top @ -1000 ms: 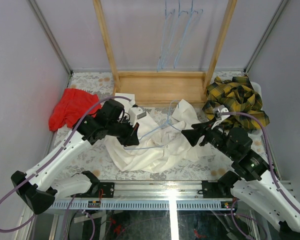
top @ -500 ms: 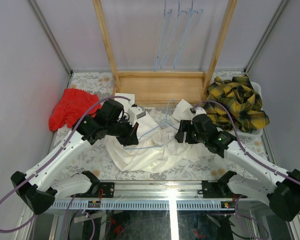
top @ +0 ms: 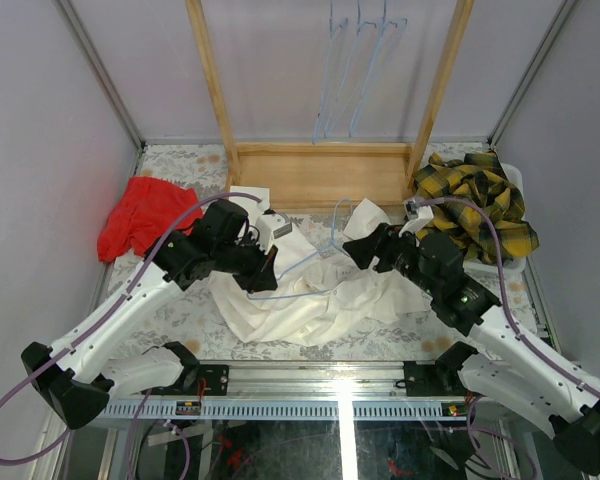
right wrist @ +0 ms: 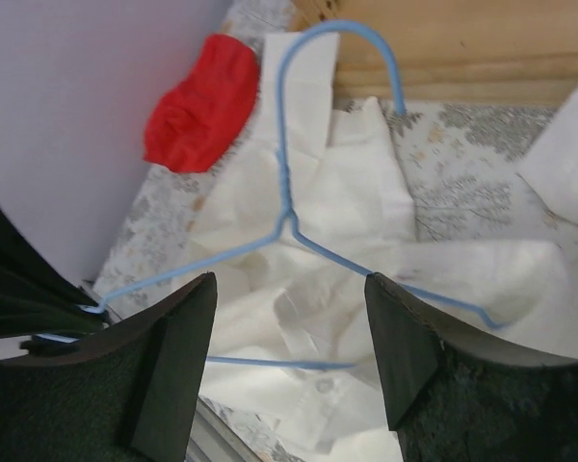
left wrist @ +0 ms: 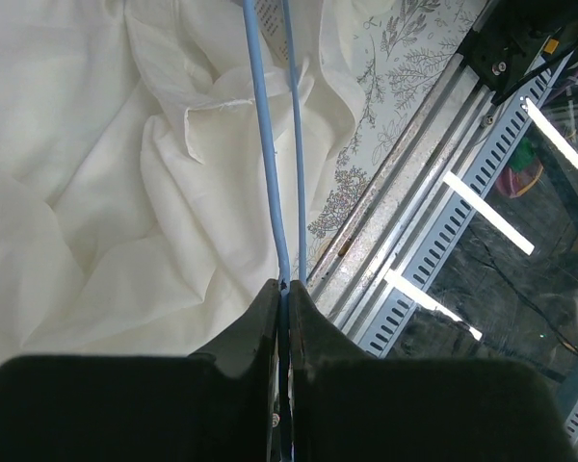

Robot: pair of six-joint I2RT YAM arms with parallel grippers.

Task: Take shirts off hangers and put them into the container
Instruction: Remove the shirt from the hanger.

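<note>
**While clamped, a thin light-blue wire hanger (top: 302,262) lies on a white shirt (top: 300,310)**

Top view: it is pinched by the closed left gripper (top: 270,264); the right gripper (top: 365,250) is held wide, empty, nearby. Left wrist: wire is nipped between black fingers (left wrist: 255,327). Right wrist: hanger is framed by parted fingers (right wrist: 173,356)

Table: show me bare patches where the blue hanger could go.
Bare table shows at the back-left, between the red cloth and the wooden rack base, and in a strip along the near rail below the white shirt. The middle is crowded by that shirt and the hanger; the container fills the right edge.
</note>
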